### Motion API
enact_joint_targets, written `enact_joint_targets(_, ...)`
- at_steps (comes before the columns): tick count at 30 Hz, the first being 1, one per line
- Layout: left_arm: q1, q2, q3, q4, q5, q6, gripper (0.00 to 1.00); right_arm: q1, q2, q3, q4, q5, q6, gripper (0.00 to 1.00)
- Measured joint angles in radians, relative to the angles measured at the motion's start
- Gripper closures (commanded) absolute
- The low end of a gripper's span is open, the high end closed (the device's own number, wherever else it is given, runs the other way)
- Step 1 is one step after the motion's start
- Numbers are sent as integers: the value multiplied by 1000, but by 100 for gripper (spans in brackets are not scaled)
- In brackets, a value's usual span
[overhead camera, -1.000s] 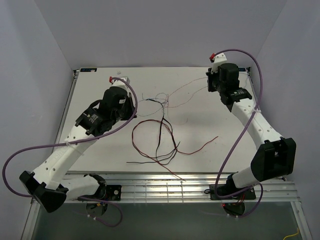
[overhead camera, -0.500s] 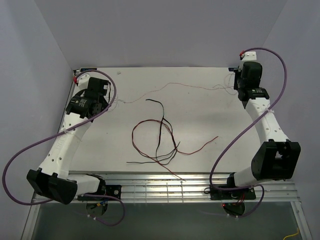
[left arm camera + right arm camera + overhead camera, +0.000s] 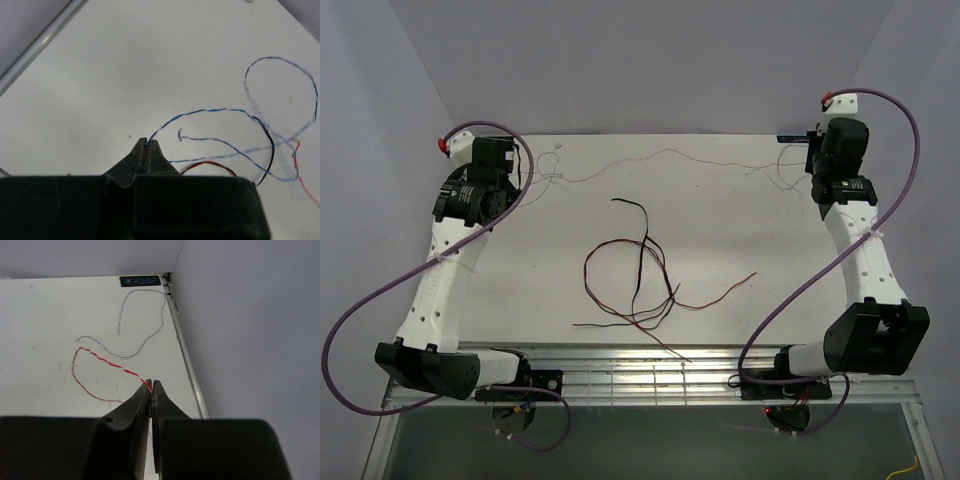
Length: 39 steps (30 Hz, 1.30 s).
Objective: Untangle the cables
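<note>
My left gripper (image 3: 147,142) is shut on the end of a thin blue-and-white twisted wire (image 3: 210,111) at the far left of the table (image 3: 520,185). My right gripper (image 3: 151,385) is shut on a thin red-and-white twisted wire (image 3: 107,359) at the far right corner (image 3: 810,165). A pale reddish wire (image 3: 665,155) runs across the far side of the table between the two grippers. A loose tangle of dark red and black cables (image 3: 640,280) lies in the middle of the table. A red wire (image 3: 270,145) meets the blue loops near my left gripper.
A thin grey wire (image 3: 145,342) curls by the far right corner beside the metal table rail (image 3: 187,370) and a black label (image 3: 141,281). Thick purple cables (image 3: 380,300) loop off both arms. Grey walls close in on three sides.
Both arms have swung outward from the middle to the far corners. The thin wires between them have been drawn out into a long line, away from the red and black tangle.
</note>
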Motion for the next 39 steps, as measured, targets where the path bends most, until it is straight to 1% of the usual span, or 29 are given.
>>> enact_joint_targets(3, 59, 0, 8, -43, -32, -11, 100, -70, -5, 8, -3, 18, -8, 92)
enact_joint_targets(9, 194, 8, 16, -117, -74, -21, 100, -249, -35, 28, -19, 35, -20, 92)
enact_joint_targets(14, 294, 24, 48, -117, -81, -5, 100, -330, -69, 63, -33, 21, -26, 92)
enact_joint_targets(16, 312, 22, 47, -95, -43, 18, 100, -340, -80, 69, -34, -18, -26, 92)
enact_joint_targets(18, 313, 20, 38, -45, 31, 47, 100, -342, -91, 78, -45, -85, -25, 92)
enact_joint_targets(22, 305, 23, 12, 83, 252, 96, 100, -341, -109, 101, -58, -257, -14, 92)
enact_joint_targets(25, 248, 51, 10, 183, 369, 106, 100, -340, -142, 101, -57, -378, 17, 92)
enact_joint_targets(27, 152, 104, 23, 259, 423, 111, 100, -340, -171, 101, -49, -457, 51, 92)
enact_joint_targets(29, 53, 191, 69, 336, 502, 113, 100, -339, -206, 95, -18, -540, 90, 92)
enact_joint_targets(32, -61, 355, 138, 500, 624, 109, 100, -338, -254, 76, 47, -658, 156, 92)
enact_joint_targets(34, -115, 477, 192, 582, 683, 105, 100, -337, -276, 67, 84, -726, 196, 92)
enact_joint_targets(37, -171, 690, 345, 668, 763, 82, 100, -337, -295, 53, 127, -779, 243, 92)
enact_joint_targets(39, -208, 853, 480, 722, 817, 51, 100, -337, -306, 38, 142, -795, 269, 92)
